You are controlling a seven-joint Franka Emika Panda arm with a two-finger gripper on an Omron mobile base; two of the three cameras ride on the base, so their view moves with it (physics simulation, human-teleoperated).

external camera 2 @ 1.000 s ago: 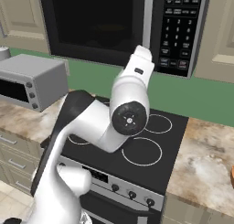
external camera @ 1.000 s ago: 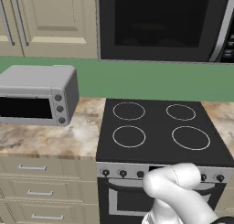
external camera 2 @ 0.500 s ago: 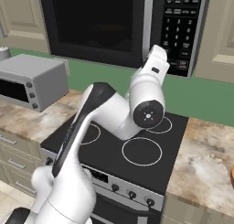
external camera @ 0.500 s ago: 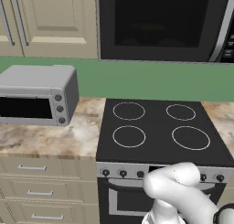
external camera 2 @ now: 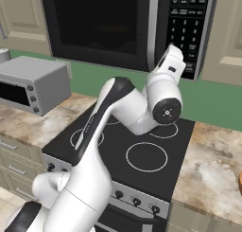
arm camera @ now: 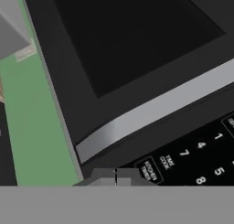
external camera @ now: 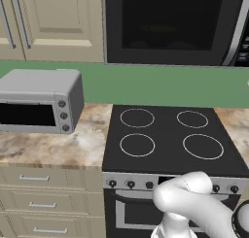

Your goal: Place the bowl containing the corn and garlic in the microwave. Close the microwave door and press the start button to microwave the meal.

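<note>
The microwave [external camera: 170, 25] hangs above the stove with the microwave door [external camera 2: 99, 25] closed, its grey bar handle [external camera 2: 152, 27] next to the black keypad [external camera 2: 189, 22]. The bowl, corn and garlic are hidden behind the dark window. My gripper [external camera 2: 178, 60] is raised in front of the keypad's lower left corner, close to it. In the hand view its fingertips [arm camera: 116, 177] are pressed together, shut on nothing, just below the keypad's labelled buttons [arm camera: 155, 168] and beside the handle [arm camera: 155, 111].
A black four-ring stove [external camera: 168, 137] lies under the microwave, with knobs along its front. A grey toaster oven [external camera: 41, 101] stands on the marble counter [external camera: 63, 147] to the left. Counter [external camera 2: 208, 165] continues right of the stove, with an orange object [external camera 2: 240, 180] at the frame edge.
The arm has swung rightward across the microwave's front, from the door window to the keypad. The gripper has stayed shut.
</note>
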